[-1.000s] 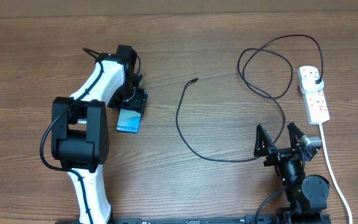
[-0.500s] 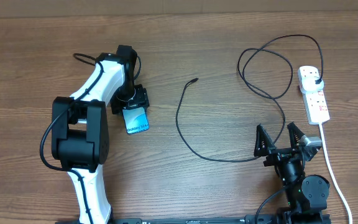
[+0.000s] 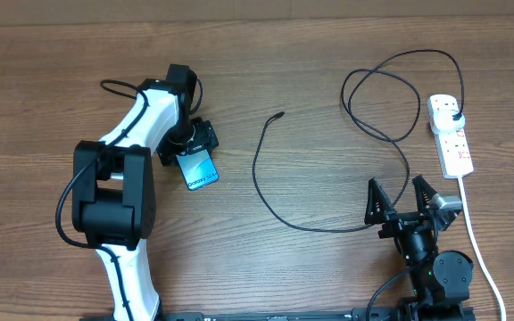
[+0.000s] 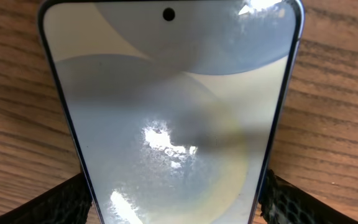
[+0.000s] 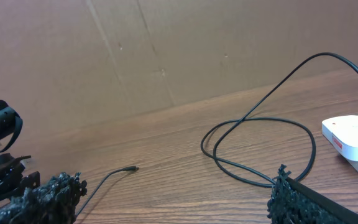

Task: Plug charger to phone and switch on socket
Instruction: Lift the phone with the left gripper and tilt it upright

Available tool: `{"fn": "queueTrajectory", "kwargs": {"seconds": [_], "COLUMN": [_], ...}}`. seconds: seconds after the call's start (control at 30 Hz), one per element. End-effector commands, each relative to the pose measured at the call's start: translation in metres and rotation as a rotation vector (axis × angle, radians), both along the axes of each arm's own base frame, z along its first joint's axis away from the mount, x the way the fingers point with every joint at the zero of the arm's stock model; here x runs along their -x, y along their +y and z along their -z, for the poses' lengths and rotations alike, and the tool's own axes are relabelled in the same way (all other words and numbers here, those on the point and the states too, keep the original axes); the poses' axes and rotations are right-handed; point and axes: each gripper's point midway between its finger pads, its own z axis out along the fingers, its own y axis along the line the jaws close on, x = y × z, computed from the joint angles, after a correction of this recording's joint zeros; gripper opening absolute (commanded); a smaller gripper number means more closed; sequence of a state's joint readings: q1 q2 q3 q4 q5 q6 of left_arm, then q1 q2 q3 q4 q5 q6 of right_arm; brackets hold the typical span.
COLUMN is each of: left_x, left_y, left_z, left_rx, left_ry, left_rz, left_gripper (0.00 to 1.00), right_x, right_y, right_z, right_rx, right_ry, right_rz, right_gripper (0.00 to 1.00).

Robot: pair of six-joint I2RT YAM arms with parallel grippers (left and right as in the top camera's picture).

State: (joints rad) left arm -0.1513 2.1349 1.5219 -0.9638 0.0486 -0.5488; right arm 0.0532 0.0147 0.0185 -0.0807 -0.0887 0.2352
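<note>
The phone, light blue screen with white text, lies left of centre, held at its upper end by my left gripper. In the left wrist view the phone fills the frame between both jaws, which press its sides. The charger cable loops across the middle; its connector tip lies free on the table, and its plug sits in the white socket at far right. My right gripper is open and empty near the front; its view shows the tip and the socket.
The socket's thick white cord runs down the right side toward the front edge. The cable's loops lie between the tip and the socket. Brown cardboard stands behind the table.
My left gripper has turned the phone counter-clockwise and shifted it slightly right, so its lower end now points toward the cable. The right arm and cable have not moved.
</note>
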Motion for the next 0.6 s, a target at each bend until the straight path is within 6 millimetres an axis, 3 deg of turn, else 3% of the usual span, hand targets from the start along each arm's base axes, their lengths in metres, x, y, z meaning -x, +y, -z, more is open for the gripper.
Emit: {"fn": "queueTrajectory", "kwargs": {"seconds": [0.0,0.2,0.57], "left_x": [0.0201,0.0216,0.0199], "left_y": [-0.0033,-0.0029,-0.0022], "left_z": [0.0351,0.0369,0.0384], "left_rx": [0.011,0.009,0.006], "left_ry": [0.074,0.077,0.068], "left_rz": [-0.011,-0.021,-0.045], "left_gripper": [0.9,0.91,0.84], "right_x": [0.0,0.0,0.0], "right_y": [-0.0005,-0.0005,-0.0005], "right_z": [0.0016,0.0016,0.0016], "right_rx": [-0.001,-0.001,-0.001], "right_ry": [-0.005,-0.005,-0.005], "right_rz": [0.004,0.004,0.004], "right_gripper": [1.0,1.0,1.0]}}
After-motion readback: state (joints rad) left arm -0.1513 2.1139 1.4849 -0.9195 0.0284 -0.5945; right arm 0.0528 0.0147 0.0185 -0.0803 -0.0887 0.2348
